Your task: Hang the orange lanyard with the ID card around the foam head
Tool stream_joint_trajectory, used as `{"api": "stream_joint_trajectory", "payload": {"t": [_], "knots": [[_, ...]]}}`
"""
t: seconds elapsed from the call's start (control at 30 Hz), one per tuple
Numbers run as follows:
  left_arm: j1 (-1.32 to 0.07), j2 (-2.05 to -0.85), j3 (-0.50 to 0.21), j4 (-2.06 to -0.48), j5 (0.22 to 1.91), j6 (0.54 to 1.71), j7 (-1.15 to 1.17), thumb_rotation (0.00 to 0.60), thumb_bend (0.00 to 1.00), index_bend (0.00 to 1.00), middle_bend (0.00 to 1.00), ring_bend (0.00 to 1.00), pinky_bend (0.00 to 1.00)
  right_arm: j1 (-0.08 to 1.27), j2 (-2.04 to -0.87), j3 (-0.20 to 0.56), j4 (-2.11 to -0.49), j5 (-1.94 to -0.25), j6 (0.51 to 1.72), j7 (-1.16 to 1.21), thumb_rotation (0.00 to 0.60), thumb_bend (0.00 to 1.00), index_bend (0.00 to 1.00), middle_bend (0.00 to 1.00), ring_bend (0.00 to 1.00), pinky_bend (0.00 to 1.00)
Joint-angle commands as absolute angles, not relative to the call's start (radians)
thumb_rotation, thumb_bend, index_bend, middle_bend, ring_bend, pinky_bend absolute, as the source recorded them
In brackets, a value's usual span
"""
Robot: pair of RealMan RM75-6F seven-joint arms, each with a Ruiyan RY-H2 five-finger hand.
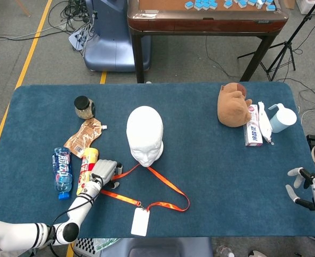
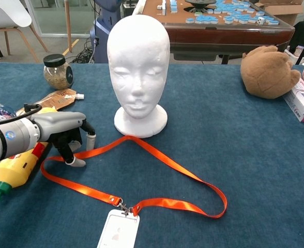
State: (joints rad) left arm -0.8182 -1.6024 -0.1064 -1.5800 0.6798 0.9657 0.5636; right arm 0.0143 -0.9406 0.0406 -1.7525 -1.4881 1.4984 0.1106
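The white foam head (image 1: 144,134) (image 2: 138,67) stands upright mid-table, facing me. The orange lanyard (image 1: 168,184) (image 2: 167,163) lies flat in a loop in front of its base, with the white ID card (image 1: 140,221) (image 2: 119,230) at the near edge. My left hand (image 1: 105,171) (image 2: 64,132) rests at the loop's left part, fingers apart and pointing down. Two fingertips (image 2: 78,163) straddle the strap where it runs toward the base, and nothing is gripped. My right hand (image 1: 307,187) is at the table's right edge, fingers spread and empty, seen only in the head view.
A yellow bottle (image 1: 86,166) (image 2: 15,165) lies right beside my left hand, with a water bottle (image 1: 62,170), a snack pouch (image 1: 84,136) and a jar (image 1: 83,107) (image 2: 57,71) further left. A brown plush (image 1: 232,104) (image 2: 268,71), a toothpaste box (image 1: 253,131) and a blue cup (image 1: 282,118) sit far right.
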Motion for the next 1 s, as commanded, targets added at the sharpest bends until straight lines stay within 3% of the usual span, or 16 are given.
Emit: {"api": "stream_joint_trajectory", "payload": {"t": [0.03, 0.53, 1.0], "knots": [[-0.818, -1.609, -0.106, -1.577, 0.683, 0.970, 0.561, 0.600, 0.23, 0.49, 0.86, 0.89, 0.96, 0.013, -0.940, 0.041, -1.752, -1.488, 1.500, 0.112, 0.600, 0.35, 0.42, 0.59, 0.57, 0.62], [-0.814, -1.628, -0.107, -1.562, 0.687, 0.983, 0.557, 0.600, 0.34, 0.56, 0.88, 0.89, 0.96, 0.003, -0.939, 0.039, -1.748, -1.489, 1.506, 0.122, 0.600, 0.35, 0.42, 0.59, 0.57, 0.62], [-0.786, -1.602, -0.098, -1.610, 0.758, 1.024, 0.528, 0.600, 0.36, 0.60, 0.89, 0.90, 0.97, 0.016, -0.945, 0.021, -1.765, -1.530, 1.477, 0.109, 0.600, 0.35, 0.42, 0.59, 0.57, 0.62]]}}
